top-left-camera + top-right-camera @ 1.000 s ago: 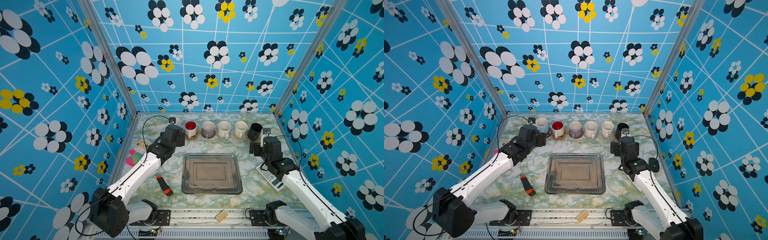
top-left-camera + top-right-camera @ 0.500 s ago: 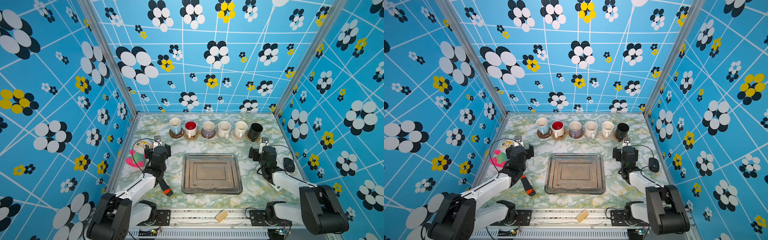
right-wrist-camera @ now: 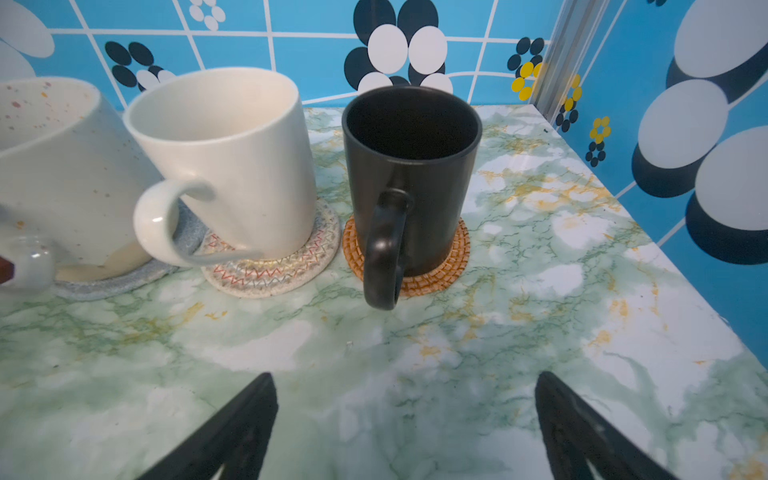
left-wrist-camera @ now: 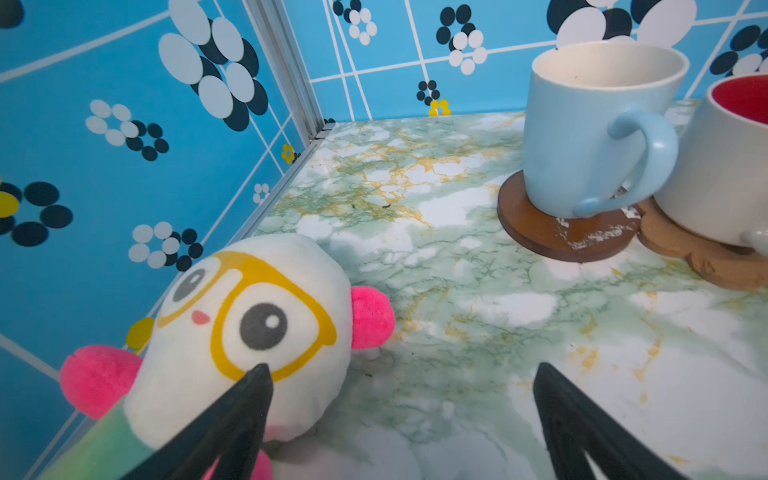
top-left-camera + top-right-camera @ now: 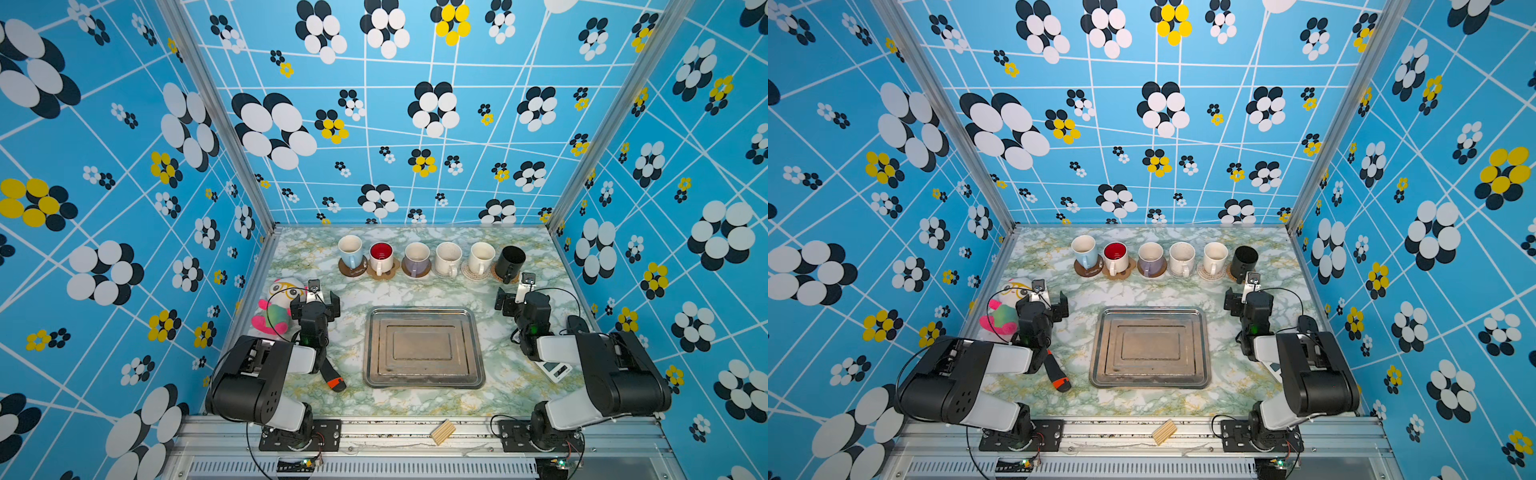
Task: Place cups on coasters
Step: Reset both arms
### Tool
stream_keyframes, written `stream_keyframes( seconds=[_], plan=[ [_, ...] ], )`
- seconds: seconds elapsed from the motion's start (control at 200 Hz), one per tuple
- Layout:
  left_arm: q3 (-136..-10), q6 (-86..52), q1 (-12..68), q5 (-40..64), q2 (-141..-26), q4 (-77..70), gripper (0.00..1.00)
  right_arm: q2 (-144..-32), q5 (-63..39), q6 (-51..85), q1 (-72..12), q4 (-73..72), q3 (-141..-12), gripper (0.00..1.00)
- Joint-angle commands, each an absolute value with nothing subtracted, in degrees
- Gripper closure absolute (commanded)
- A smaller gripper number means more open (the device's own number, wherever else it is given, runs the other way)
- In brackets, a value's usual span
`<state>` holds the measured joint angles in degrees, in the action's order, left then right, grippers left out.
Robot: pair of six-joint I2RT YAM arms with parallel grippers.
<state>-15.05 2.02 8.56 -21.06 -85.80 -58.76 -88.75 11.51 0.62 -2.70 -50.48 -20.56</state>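
No writing can be read anywhere; the markings on the small white device (image 5: 555,370) beside the right arm (image 5: 602,365) are too small to make out.

The surface (image 5: 415,295) is green-and-white marble print with yellow veins, boxed in by blue walls with white lines and black, white and yellow flowers. Along its far edge six mugs stand upright in a row, each on a coaster: the light blue mug (image 5: 350,250) on a dark brown disc (image 4: 569,239), the white mug with red inside (image 5: 381,255) on a tan paw-shaped mat (image 4: 702,262), the lavender mug (image 5: 416,257) on another brown disc (image 5: 415,273), a speckled cream mug (image 5: 448,257) on a grey mat (image 3: 116,282), a plain cream mug (image 5: 481,257) on a whitish woven mat (image 3: 270,270), and the black mug (image 5: 510,262) on a rattan round (image 3: 453,257). A steel tray (image 5: 368,349) lies mid-surface. A plush toy (image 5: 276,307) sits near the left wall and a black-and-orange tool (image 5: 334,378) lies by the left arm (image 5: 266,374).

Both arms are folded low at the near edge, wrists aimed at the row. The left jaws stand wide apart and hold nothing, just beside the toy. The right jaws, equally wide and holding nothing, face the black mug, apart from it.
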Motion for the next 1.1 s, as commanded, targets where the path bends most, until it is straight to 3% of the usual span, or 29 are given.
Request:
stream_keyframes(
  seconds=[0.0,0.06,0.17,1.095],
  plan=[
    [-16.5,1.9,6.2,-15.8,-90.6,-66.6,0.01,-88.9,11.3,1.0,-2.3,-56.3,-20.2,0.01],
    [-19.8,0.8,6.1,-12.9,-87.6,-54.5,0.01,-89.2,11.7,1.2,-2.2,-53.6,-21.6,0.01],
    [-21.4,-1.7,3.7,-12.1,-88.0,-52.4,0.01,-89.3,11.8,1.2,-2.1,-54.2,-21.6,0.01],
    [-21.1,-1.5,3.5,-11.9,-88.5,-54.0,0.01,-89.2,12.0,1.2,-2.1,-54.0,-21.5,0.01]
  ],
)
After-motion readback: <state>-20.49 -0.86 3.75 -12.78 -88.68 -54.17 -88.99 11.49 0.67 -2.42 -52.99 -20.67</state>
